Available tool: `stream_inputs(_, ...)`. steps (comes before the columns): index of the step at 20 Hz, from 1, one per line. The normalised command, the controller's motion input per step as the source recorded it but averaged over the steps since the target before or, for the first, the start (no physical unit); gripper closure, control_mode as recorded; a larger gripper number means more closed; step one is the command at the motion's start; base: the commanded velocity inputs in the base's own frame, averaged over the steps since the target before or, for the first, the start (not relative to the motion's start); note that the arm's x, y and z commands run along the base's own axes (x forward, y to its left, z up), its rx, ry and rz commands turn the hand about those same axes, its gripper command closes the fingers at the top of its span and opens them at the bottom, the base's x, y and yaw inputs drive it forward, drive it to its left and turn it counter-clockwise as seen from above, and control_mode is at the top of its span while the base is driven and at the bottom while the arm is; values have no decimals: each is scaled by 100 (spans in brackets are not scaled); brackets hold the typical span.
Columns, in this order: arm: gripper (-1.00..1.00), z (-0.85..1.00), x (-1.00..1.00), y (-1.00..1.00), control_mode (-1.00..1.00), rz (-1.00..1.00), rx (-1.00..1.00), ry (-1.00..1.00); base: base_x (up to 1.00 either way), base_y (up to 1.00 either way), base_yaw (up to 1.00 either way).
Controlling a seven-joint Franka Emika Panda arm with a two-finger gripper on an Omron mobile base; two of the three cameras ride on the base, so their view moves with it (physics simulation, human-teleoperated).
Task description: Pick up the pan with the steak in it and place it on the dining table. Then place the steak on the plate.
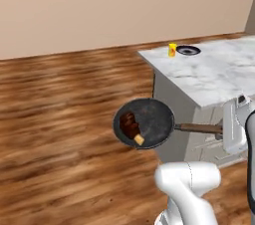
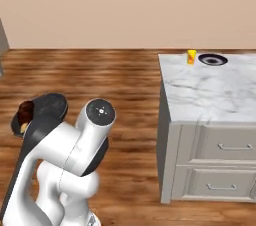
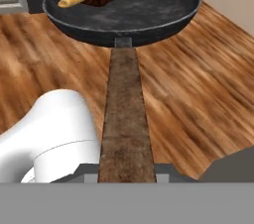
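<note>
The pincer (image 1: 220, 130) pinches the end of the pan's (image 1: 144, 122) wooden handle, holding it level above the wooden floor (image 1: 60, 119) beside the tabletop (image 1: 219, 69), with the steak (image 1: 130, 126) inside.

A round dark pan (image 1: 145, 122) with a long brown wooden handle is held level in the air above the wooden floor, beside the marble-topped table (image 1: 214, 72). A reddish-brown steak (image 1: 130, 125) with a pale bone end is seen inside, against the rim. A small dark-rimmed plate (image 1: 188, 50) is set at the table's far edge.
</note>
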Motion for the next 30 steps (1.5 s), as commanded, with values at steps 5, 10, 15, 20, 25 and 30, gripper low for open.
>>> stream_inputs(5, 100, 0, 0, 0, 100, 0, 0, 0, 100, 43, -15)
stream_inputs(10, 100, 0, 0, 0, 100, 0, 0, 0, 100, 42, -15)
stream_inputs(15, 100, 0, 0, 0, 100, 0, 0, 0, 100, 46, -14)
stream_inputs(20, 100, 0, 0, 0, 100, 0, 0, 0, 100, 49, -13)
stream_inputs(25, 100, 0, 0, 0, 100, 0, 0, 0, 100, 52, -12)
stream_inputs(30, 100, 0, 0, 0, 100, 0, 0, 0, 100, 54, -11)
